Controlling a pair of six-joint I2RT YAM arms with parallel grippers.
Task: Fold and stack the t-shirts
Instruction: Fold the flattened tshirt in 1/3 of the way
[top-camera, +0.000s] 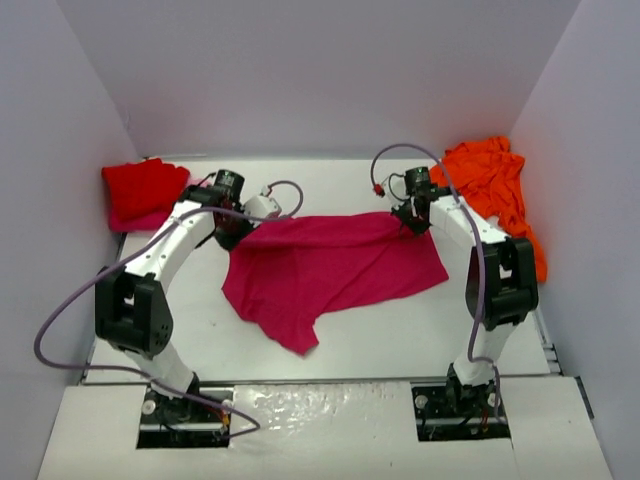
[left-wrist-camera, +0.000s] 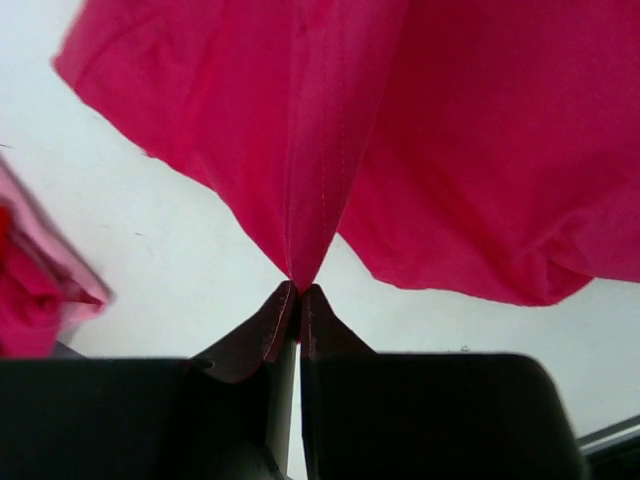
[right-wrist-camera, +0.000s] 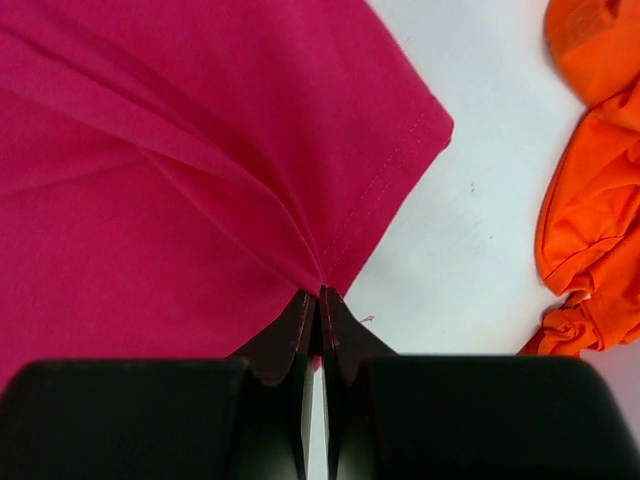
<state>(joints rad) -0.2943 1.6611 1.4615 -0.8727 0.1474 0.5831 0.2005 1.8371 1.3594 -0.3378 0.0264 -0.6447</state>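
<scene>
The magenta-pink t-shirt (top-camera: 330, 265) hangs stretched between both grippers over the middle of the white table (top-camera: 400, 330), its lower part lying on the table. My left gripper (top-camera: 236, 232) is shut on its left upper edge, the cloth pinched at the tips (left-wrist-camera: 300, 287). My right gripper (top-camera: 410, 222) is shut on its right upper edge (right-wrist-camera: 322, 292). The shirt fills the left wrist view (left-wrist-camera: 400, 130) and the right wrist view (right-wrist-camera: 180, 170). The bright red t-shirt (top-camera: 143, 188) lies folded at the back left. The orange t-shirt (top-camera: 495, 190) lies crumpled at the back right, also in the right wrist view (right-wrist-camera: 590, 200).
White walls enclose the table on the left, back and right. A pink-edged cloth (left-wrist-camera: 40, 290) shows at the left edge of the left wrist view. Cables (top-camera: 60, 320) loop from both arms.
</scene>
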